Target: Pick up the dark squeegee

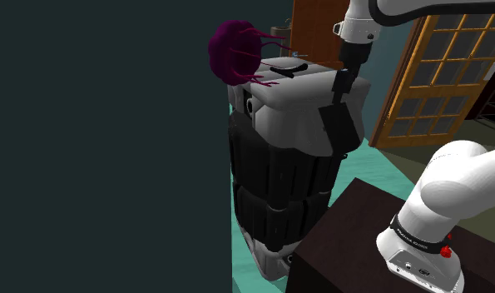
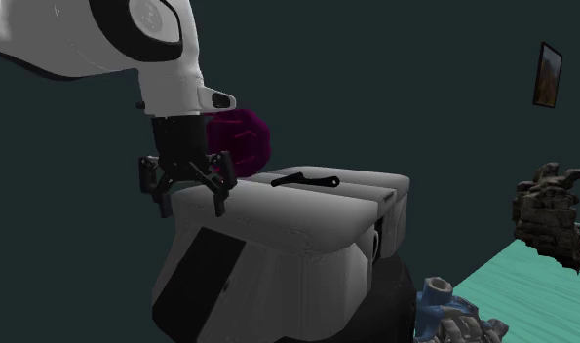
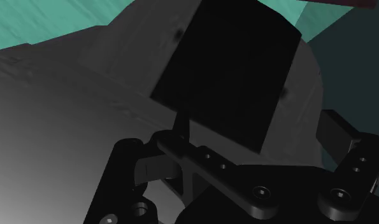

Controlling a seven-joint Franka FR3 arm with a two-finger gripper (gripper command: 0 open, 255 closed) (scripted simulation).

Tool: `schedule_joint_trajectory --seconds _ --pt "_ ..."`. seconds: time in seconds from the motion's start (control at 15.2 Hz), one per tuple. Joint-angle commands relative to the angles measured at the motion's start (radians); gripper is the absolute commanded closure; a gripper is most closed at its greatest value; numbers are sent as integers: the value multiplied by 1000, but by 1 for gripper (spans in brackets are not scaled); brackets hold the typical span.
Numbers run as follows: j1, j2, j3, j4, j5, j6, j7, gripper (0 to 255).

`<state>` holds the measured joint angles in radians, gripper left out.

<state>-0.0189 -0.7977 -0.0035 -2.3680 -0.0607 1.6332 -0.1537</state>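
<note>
Shoulder view, step: it looked like the approach stage, with nothing gripped. The all-black two-finger hand (image 1: 341,90) hung at the edge of a bulky white-and-black block (image 1: 274,108).
Shoulder view, squeegee: the dark, thin-handled squeegee (image 1: 287,67) lay flat on the block's top, beyond the hand and apart from it. A purple spiky ball (image 1: 235,52) sat farther off, past the squeegee.
Second exterior view, hand: the hand (image 2: 193,203) had its fingers spread apart with nothing between them, the tips just above the block's edge.
Second exterior view, squeegee: the squeegee (image 2: 305,179) lay to one side of the hand on the same flat top, untouched. The purple ball rose just behind the hand.
Wrist view, below the hand: the black fingers (image 3: 121,184) stood apart. Under them were the block's grey side, a flat black panel (image 3: 232,70) and teal floor (image 3: 48,22).
Next move: the hand probably had to cross the top, set its fingers astride the thin handle, lower and close.
Containers: I could make out none; the squeegee rested on the block, not in anything.
</note>
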Motion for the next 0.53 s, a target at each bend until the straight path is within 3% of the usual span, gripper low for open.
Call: schedule_joint_trajectory --seconds 0.0,0.46 --pt "0 0 0 0 0 0 0 0" --pt "-1 280 -69 234 -1 48 -87 0"
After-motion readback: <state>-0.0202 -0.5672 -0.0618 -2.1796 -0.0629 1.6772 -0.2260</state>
